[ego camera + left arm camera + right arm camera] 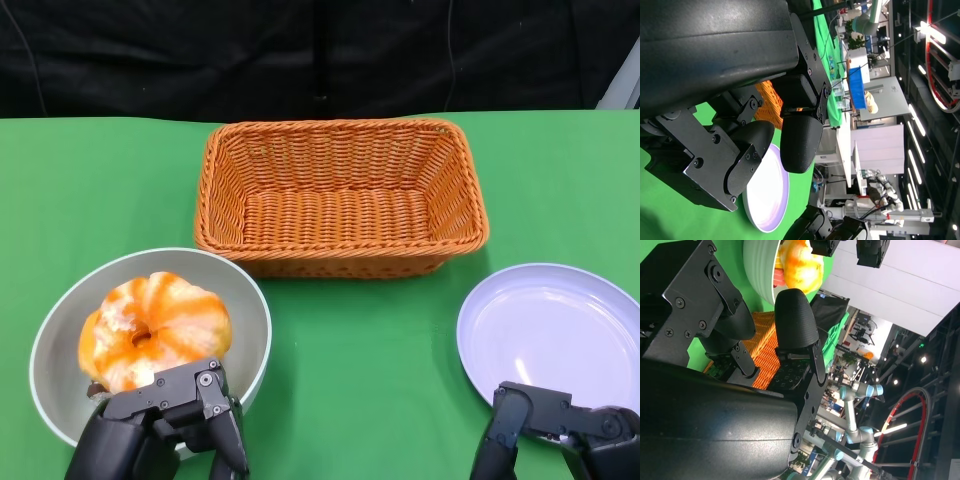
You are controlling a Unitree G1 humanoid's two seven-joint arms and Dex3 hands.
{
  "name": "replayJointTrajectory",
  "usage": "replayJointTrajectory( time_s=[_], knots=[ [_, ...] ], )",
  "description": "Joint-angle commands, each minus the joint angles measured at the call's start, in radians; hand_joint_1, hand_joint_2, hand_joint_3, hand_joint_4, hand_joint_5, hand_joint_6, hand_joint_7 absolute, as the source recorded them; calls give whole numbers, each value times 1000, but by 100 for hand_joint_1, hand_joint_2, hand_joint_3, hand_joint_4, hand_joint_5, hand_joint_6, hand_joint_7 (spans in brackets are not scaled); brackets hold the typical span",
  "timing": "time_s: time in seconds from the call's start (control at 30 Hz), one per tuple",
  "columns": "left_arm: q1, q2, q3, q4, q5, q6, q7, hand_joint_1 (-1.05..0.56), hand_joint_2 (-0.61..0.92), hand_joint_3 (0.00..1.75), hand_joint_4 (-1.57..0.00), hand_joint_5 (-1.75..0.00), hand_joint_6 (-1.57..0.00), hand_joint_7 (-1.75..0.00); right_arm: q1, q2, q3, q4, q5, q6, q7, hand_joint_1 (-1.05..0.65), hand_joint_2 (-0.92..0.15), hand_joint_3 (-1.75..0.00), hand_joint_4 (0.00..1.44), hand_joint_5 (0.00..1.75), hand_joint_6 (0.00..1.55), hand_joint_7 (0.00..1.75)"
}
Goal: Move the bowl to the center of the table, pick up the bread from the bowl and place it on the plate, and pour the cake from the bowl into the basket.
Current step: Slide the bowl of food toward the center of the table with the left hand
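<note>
Your bowl (60, 330) sits at the near left of the green table (370, 340), not at its middle. It is a pale grey-green bowl, and an orange-and-white ring-shaped pastry (155, 330) fills most of it; a small dark piece peeks out beneath the pastry's near edge, too hidden for you to identify. Your left hand (165, 420) hovers above the bowl's near rim and does not grip it. In the right wrist view the same bowl (757, 270) and pastry (797, 267) show beyond the fingers.

Behind the bowl, at the table's far middle, stands the orange woven basket (340, 255), with nothing visible inside. To the right, near you, lies the pale lilac plate (550, 330), bare on top. Your right hand (560, 435) is at the plate's near edge; its fingers are nearly shut and it holds nothing.
</note>
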Motion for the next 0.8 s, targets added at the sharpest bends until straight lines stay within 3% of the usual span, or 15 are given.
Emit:
replayJointTrajectory(
  time_s=[0.03, 0.6, 0.7, 0.8],
  knots=[
    [4, 11, 2, 1, 0, -5, -6, 4, 37, 157, -99, -170, -90, -153, 5, -8, 2, -33, -31, -10, 3, 16, -12, -175, 103, 171, 96, 147],
    [-1, 13, 18, -5, 5, -17, -5, 2, 38, 153, -96, -169, -87, -153, 8, -7, 12, -35, -29, -8, 7, 19, -13, -175, 101, 172, 95, 148],
    [2, 19, 33, -20, -17, -7, -9, 2, 40, 148, -86, -162, -80, -144, 12, -6, 13, -36, -30, -15, 4, 18, -13, -175, 100, 172, 95, 148],
    [0, 26, 46, -25, -48, -11, -24, 1, 43, 136, -74, -145, -73, -119, 21, -4, 18, -41, -29, -20, 2, 17, -13, -175, 100, 172, 95, 148]
  ],
)
